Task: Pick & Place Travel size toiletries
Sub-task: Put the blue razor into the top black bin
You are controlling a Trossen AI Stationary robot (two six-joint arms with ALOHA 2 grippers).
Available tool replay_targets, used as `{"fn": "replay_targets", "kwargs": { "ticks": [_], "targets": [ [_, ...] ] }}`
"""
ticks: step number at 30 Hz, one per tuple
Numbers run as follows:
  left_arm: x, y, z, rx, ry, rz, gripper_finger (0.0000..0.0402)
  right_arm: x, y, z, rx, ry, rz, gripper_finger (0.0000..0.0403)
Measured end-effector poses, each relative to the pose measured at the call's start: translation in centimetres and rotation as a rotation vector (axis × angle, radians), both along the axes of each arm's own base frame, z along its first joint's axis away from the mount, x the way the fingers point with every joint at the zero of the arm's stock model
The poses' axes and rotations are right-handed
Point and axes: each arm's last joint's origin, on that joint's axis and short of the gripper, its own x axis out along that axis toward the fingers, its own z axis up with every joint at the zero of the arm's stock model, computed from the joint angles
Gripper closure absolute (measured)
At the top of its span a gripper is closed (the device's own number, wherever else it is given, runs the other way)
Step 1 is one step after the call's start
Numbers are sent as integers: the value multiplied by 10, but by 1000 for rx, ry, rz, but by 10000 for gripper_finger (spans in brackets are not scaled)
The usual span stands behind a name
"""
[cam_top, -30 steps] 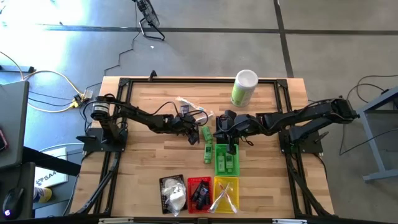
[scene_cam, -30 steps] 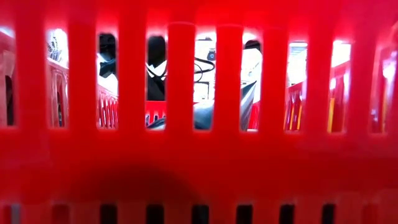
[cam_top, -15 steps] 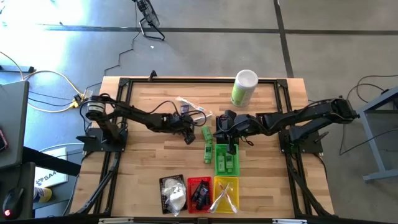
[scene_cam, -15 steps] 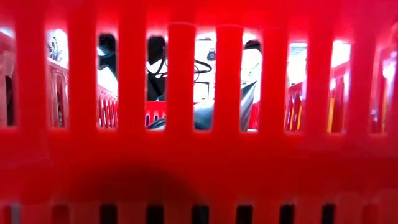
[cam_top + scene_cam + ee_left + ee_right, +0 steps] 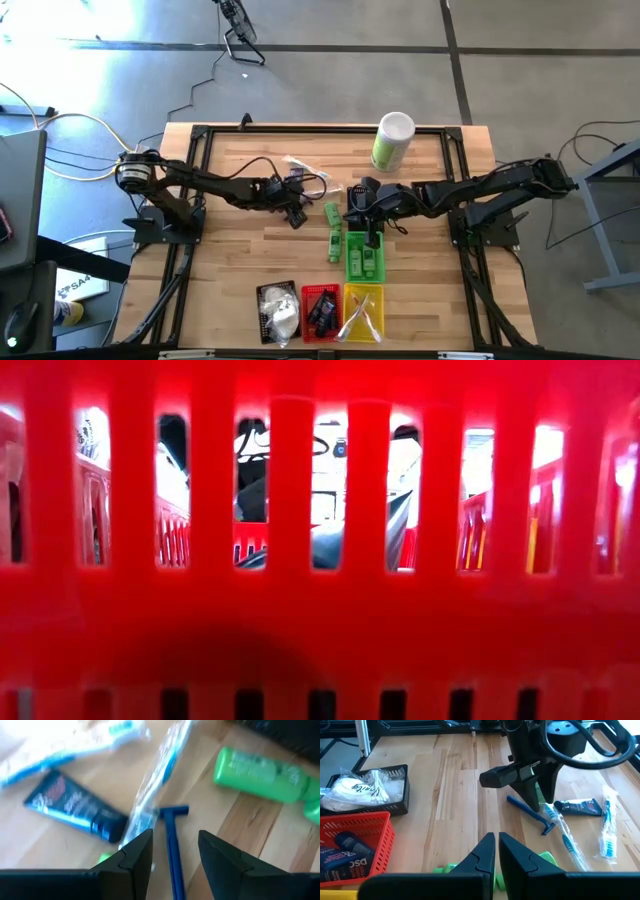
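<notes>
Your loose toiletries lie at the middle of the wooden slat table (image 5: 250,240): a dark blue squeeze tube (image 5: 75,813), a blue plastic razor (image 5: 172,842), clear-wrapped toothbrush sticks (image 5: 157,775) and a small green plastic bottle (image 5: 260,770), all flat on the wood, just beside one another. In the high view, two such green bottles (image 5: 332,232) lie end to end just left of the green slotted basket (image 5: 364,256), which already holds green bottles.

Your left gripper (image 5: 172,855) hangs over the razor, fingers parted with nothing between them; the razor's handle runs through the gap.

Your right gripper (image 5: 496,851) sits over the far end of the green basket, fingers pressed together and empty.

Along the near edge you see a row of three baskets: a black one (image 5: 264,297) with white crinkly pouches (image 5: 357,787), a red one (image 5: 305,297) with dark blue tubes (image 5: 345,852), a yellow one (image 5: 350,296) with clear-wrapped sticks. The low view is filled by the red basket's slotted wall.

A tall green-and-white cylindrical canister (image 5: 392,141) stands upright at the far edge, right of centre.
</notes>
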Motion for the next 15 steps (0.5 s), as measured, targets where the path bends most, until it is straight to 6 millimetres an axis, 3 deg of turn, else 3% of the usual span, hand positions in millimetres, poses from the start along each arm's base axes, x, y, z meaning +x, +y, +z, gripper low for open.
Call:
{"fn": "replay_targets", "kwargs": {
  "ticks": [15],
  "targets": [
    [-4, -3, -6, -50, 75, -51, 248, 0, 0, 0, -1, 5, 0, 387]
  ]
}}
